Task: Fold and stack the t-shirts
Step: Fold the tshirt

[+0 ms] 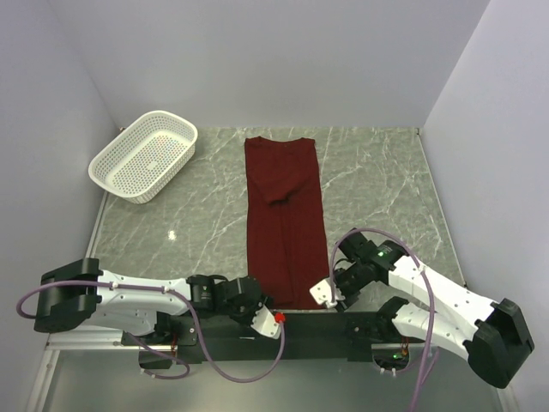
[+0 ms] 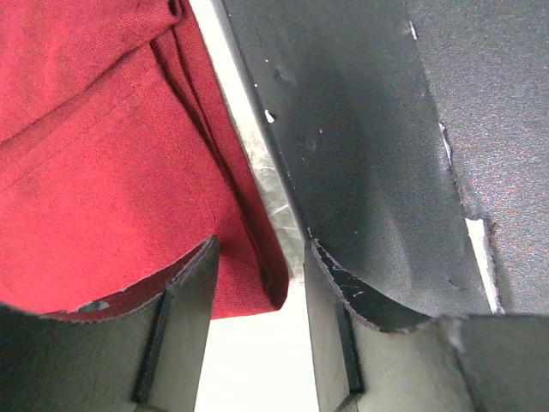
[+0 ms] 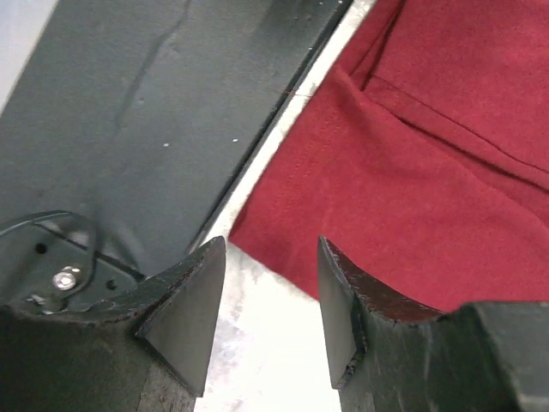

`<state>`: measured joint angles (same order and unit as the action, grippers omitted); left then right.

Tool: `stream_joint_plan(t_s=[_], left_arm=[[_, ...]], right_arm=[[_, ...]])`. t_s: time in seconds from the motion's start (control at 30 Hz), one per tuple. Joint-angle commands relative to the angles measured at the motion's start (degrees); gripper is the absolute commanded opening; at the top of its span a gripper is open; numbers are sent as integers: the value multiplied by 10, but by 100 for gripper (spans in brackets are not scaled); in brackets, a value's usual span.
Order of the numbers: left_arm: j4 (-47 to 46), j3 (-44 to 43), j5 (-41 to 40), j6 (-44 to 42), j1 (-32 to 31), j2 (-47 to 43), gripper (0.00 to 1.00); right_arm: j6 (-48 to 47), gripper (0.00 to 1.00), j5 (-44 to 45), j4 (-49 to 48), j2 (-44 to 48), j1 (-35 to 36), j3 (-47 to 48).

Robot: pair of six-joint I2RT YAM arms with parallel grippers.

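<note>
The maroon t-shirt (image 1: pixel 283 223) lies on the marble table (image 1: pixel 386 189) as a long narrow strip running from the far side to the near edge, with a small bunched fold near its upper middle. My left gripper (image 1: pixel 266 314) is low at the strip's near left corner. In the left wrist view the gripper (image 2: pixel 260 257) is open, and the t-shirt (image 2: pixel 103 172) has its hemmed corner lying between the two fingers without being pinched. My right gripper (image 1: pixel 324 294) is at the near right corner. Its jaws (image 3: pixel 270 249) are open, and the t-shirt (image 3: pixel 412 172) has its corner just ahead of the gap.
A white perforated basket (image 1: pixel 144 156) stands at the far left of the table. A black strip (image 1: pixel 300 330) borders the table's near edge right behind both grippers. White walls close in the left, far and right sides.
</note>
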<state>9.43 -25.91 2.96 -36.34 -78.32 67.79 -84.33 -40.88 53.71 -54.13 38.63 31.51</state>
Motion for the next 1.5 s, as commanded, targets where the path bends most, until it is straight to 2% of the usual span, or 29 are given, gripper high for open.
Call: stream_joint_plan(t_s=[0.0, 0.27, 0.8, 0.87, 0.9, 0.93, 1.07, 1.2, 1.47], left_arm=[[2, 20, -68, -22, 27, 1, 50], [-3, 37, -70, -37, 55, -7, 48], [-21, -12, -119, -1, 78, 109, 39], [-22, -19, -125, 6, 77, 119, 40], [-27, -19, -133, 13, 77, 121, 46], [-32, -18, -146, 16, 78, 122, 47], [-42, -5, -165, 30, 78, 98, 46], [-39, -11, -176, 29, 79, 58, 41], [11, -23, -173, 20, 78, 13, 47]], right_arm=[[15, 54, 7, -38, -5, 12, 0], [30, 54, -3, -58, 2, 12, -8], [20, 54, -5, -55, 23, 13, -24], [20, 54, -6, -54, 29, 14, -25], [20, 54, -6, -53, 31, 14, -27], [19, 54, -6, -52, 34, 13, -28], [22, 54, -2, -55, 47, 13, -33], [22, 54, -2, -53, 52, 14, -33], [29, 54, 1, -62, 53, 13, -33]])
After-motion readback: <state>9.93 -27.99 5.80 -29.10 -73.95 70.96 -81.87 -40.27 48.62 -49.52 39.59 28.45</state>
